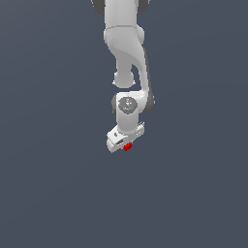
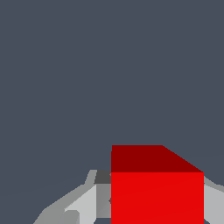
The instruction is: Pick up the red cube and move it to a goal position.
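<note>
red cube (image 2: 156,192) btwn fingers (image 2: 85,203); clamped

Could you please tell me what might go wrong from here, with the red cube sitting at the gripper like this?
1. In the wrist view the red cube fills the space between the grey fingers, but contact on both sides is not clear, so it may slip if the grip is partial.
2. In the exterior view the cube shows only at the edge of the gripper, so it may sit off-centre and twist out.
</note>
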### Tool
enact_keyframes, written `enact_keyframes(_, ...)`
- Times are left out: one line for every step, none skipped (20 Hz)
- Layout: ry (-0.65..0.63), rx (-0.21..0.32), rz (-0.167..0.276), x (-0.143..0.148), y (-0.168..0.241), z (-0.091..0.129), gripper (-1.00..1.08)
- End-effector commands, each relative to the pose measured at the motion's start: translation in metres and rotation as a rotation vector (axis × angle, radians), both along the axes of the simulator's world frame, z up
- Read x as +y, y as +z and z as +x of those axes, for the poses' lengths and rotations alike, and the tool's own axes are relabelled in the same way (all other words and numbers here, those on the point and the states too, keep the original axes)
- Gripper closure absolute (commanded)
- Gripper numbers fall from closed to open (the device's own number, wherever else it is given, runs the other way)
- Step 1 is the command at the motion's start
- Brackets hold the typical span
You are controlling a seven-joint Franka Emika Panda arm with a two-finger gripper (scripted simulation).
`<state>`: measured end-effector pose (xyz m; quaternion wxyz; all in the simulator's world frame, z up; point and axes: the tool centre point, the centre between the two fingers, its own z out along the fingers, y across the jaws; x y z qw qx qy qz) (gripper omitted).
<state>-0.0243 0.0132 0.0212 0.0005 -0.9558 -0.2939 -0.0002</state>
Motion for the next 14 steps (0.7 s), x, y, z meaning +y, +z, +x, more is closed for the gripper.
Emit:
enact_keyframes(0.001, 0.000, 0.000, 0.001, 0.000, 0.000, 1.08)
enact_keyframes(0.001, 0.000, 0.000, 0.001, 0.000, 0.000, 1.08)
enact_keyframes(0.001, 0.000, 0.000, 0.001, 0.000, 0.000, 1.08)
enact_keyframes(0.000, 0.000, 0.000, 0.000, 0.000, 0.000, 1.08)
enact_keyframes(0.000, 0.000, 0.000, 0.000, 0.000, 0.000, 1.08)
enact_keyframes(0.000, 0.000, 0.000, 0.000, 0.001, 0.000, 1.08)
enact_keyframes(0.000, 0.000, 0.000, 0.000, 0.003, 0.001, 1.08)
enact_keyframes(0.000, 0.000, 0.000, 0.000, 0.005, 0.002, 1.08)
enact_keyframes(0.000, 0.000, 0.000, 0.000, 0.007, 0.002, 1.08)
enact_keyframes(0.001, 0.000, 0.000, 0.000, 0.010, 0.004, 1.08)
enact_keyframes(0.001, 0.000, 0.000, 0.000, 0.014, 0.005, 1.08)
enact_keyframes(0.001, 0.000, 0.000, 0.001, 0.018, 0.007, 1.08)
enact_keyframes(0.001, 0.000, 0.000, 0.001, 0.023, 0.008, 1.08)
enact_keyframes(0.002, 0.000, 0.000, 0.001, 0.028, 0.010, 1.08)
